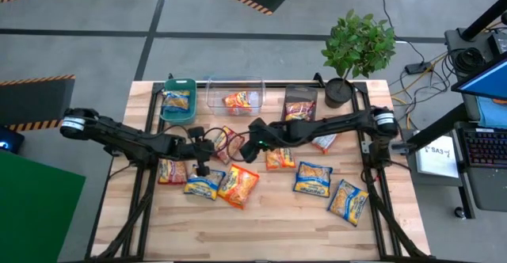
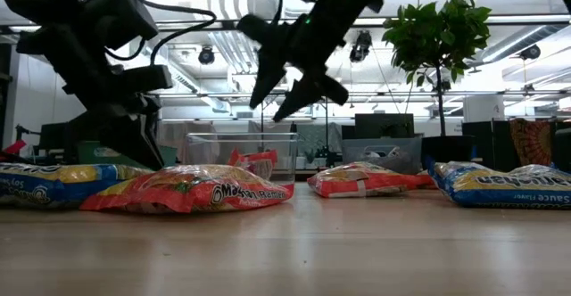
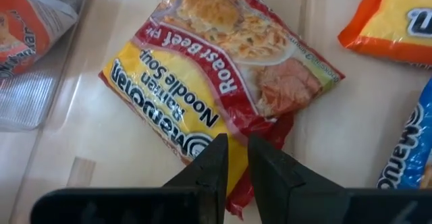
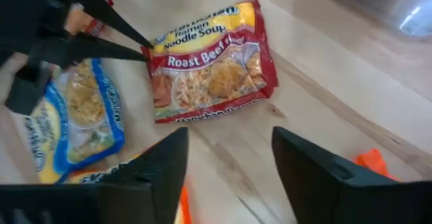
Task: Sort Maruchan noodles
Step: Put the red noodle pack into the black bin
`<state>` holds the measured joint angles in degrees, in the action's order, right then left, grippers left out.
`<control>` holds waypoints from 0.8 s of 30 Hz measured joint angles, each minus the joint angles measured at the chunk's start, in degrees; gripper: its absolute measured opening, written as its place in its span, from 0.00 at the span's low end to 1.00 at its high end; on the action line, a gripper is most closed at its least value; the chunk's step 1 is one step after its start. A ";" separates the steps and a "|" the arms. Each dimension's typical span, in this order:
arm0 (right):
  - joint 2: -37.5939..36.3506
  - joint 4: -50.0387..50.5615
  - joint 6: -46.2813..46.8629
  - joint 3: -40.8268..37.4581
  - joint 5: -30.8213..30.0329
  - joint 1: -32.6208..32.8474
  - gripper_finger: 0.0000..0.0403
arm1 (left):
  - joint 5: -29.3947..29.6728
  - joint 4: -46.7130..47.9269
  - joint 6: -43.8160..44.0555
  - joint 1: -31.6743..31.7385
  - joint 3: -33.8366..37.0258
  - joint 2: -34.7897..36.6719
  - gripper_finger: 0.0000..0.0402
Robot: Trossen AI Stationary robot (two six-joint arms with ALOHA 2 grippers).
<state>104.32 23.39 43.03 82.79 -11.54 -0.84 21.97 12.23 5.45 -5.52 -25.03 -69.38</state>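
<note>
- high view: i count one noodle packet in each of three bins [image 1: 178, 87]; about eight lie loose on the worktop [image 1: 269, 215].
- left wrist view: left gripper [image 3: 233, 158] fingers are pinching the roast beef packet [image 3: 216, 82] edge.
- right wrist view: right gripper [image 4: 229, 158] fingers are spread, holding nothing.

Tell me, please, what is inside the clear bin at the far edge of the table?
The clear bin holds one orange Maruchan noodle packet, lying near its middle. Through the wall in the low view the packet shows too. Nothing else is visible inside; anything under the packet stays hidden.
</note>
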 joint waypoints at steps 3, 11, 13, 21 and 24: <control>2.90 -0.03 -0.54 2.12 -0.01 -1.02 0.60 | 0.10 -0.20 0.09 0.00 0.70 0.00 0.10; 8.36 -1.19 -1.70 4.74 -0.04 -3.84 0.72 | 2.86 -0.61 1.52 0.09 2.26 -0.31 0.10; 9.47 -2.21 -1.71 5.06 -0.02 -4.48 0.74 | 3.90 -0.90 1.55 0.15 2.33 -0.37 0.10; 11.27 -5.87 -2.42 5.10 -0.41 -5.18 0.80 | 4.09 -1.41 1.55 0.17 2.35 -0.59 0.10; 11.18 -7.46 -3.04 5.08 -0.45 -5.16 0.80 | 4.09 -2.40 1.53 0.17 2.35 -1.09 0.10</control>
<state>115.50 15.93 39.99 87.88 -11.99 -6.00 26.06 9.83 6.98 -5.34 -22.68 -70.48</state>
